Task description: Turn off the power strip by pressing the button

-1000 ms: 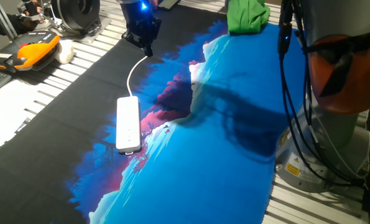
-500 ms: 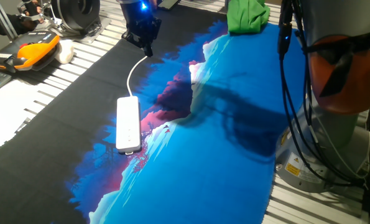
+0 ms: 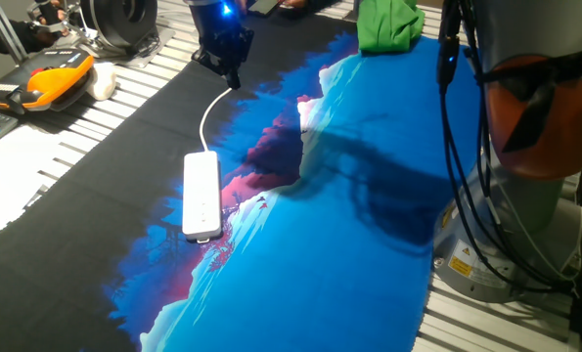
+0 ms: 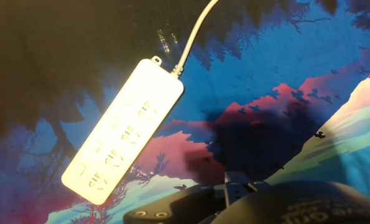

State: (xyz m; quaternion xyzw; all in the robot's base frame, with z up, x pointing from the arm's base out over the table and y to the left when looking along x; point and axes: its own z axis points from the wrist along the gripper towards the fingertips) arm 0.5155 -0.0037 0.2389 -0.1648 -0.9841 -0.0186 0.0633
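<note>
The power strip (image 3: 201,196) is a slim white bar lying flat on the printed cloth, left of centre. Its thin white cable (image 3: 210,112) curves away from the far end towards the back. In the hand view the power strip (image 4: 124,129) lies diagonally, with rows of sockets on its face and the cable (image 4: 194,34) leaving its upper end. My gripper (image 3: 232,78) hangs high above the table under a blue light, well apart from the strip. Its fingers look like one dark shape. Only dark hand parts (image 4: 234,199) show at the bottom of the hand view.
A blue, pink and black printed cloth (image 3: 349,254) covers the table. A green cloth (image 3: 388,24) lies at the back. An orange and black object (image 3: 51,83) lies at the left. The robot base with hanging cables (image 3: 525,127) stands at the right.
</note>
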